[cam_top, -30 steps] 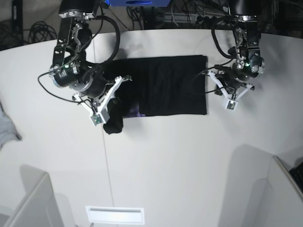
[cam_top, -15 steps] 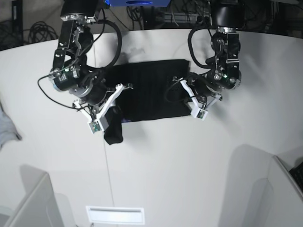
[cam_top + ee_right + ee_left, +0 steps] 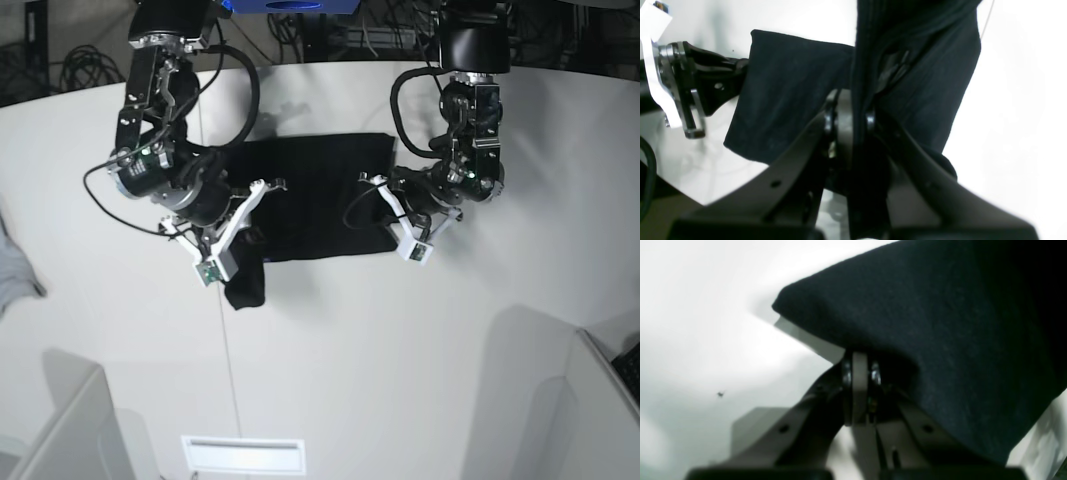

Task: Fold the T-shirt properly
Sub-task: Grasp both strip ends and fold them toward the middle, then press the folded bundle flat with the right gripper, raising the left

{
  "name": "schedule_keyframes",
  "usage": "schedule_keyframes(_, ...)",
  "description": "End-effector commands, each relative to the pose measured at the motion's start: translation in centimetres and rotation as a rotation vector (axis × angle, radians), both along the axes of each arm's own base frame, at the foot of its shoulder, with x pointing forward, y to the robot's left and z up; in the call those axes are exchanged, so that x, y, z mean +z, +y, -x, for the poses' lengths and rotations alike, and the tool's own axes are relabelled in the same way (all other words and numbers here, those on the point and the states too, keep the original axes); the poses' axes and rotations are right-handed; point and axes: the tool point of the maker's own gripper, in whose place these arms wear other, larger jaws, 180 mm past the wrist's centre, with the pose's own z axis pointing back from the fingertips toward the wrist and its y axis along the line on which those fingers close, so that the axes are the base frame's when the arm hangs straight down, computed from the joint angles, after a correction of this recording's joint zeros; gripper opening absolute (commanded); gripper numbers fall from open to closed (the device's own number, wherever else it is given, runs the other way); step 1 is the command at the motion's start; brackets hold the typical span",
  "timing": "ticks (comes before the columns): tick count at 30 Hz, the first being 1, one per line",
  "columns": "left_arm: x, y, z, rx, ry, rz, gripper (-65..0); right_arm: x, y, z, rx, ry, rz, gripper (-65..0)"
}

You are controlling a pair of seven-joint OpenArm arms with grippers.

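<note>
On white table (image 3: 400,350), both tools gripping T-shirt (image 3: 310,190)

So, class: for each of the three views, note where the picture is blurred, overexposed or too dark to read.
Left wrist: soft focus throughout, table blown out to white glare. Right wrist: gripper blurred up close, T-shirt sharper, table glaring at right. Base: sharp and evenly lit, but the T-shirt reads as near-featureless black.

White table (image 3: 400,340) with a seam line down its left part. Grey cloth (image 3: 14,270) at far left edge. White vent-like slot (image 3: 242,455) near bottom edge. Cables (image 3: 85,65) behind table, far left.
</note>
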Motion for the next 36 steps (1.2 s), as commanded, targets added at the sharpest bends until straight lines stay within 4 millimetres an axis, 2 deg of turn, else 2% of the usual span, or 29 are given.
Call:
schedule_keyframes(1, -2.1, 1.6, 2.1, -0.015, 0.112, -0.109, -65.0, 1.4, 1.1, -0.6, 0.020, -0.052, -0.039, -65.0)
schedule_keyframes(8, -2.2, 1.7, 2.4, -0.014, 0.115, -0.111, -65.0, 1.7, 3.8, -0.2, 0.044, -0.033, -0.083, -65.0)
schedule_keyframes(11, -2.2, 1.9, 2.5, -0.013, 0.118, -0.114, -65.0, 1.0, 4.5, 0.1, 0.063, -0.007, -0.085, -65.0)
schedule_keyframes(16, -2.2, 2.3, 2.5, -0.012, 0.118, -0.119, -65.0, 0.7, 6.7, 1.2, 0.103, -0.013, -0.120, -65.0)
schedule_keyframes(20, -2.3, 2.4, 2.6, -0.012, 0.119, -0.123, -65.0, 0.0, 7.2, 1.0, 0.046, 0.017, -0.159, -65.0)
schedule_keyframes(25, -2.3, 2.4, 2.6, -0.012, 0.120, -0.125, -65.0, 0.2, 7.5, 0.9, 0.053, 0.011, -0.162, -65.0)
schedule_keyframes(28, -2.1, 4.3, 2.4, 0.033, 0.117, -0.133, -65.0, 0.1, 7.6, 1.0, 0.054, 0.016, -0.160, -65.0)
schedule_keyframes(31, -2.0, 6.1, 2.2, 0.093, 0.115, -0.132, -65.0, 0.1, 8.5, 1.4, 0.081, 0.021, -0.162, -65.0)
schedule_keyframes(36, -1.6, 7.2, 2.7, 0.113, 0.106, -0.144, -65.0, -2.0, 8.7, 1.4, 0.083, 0.082, -0.151, -65.0)
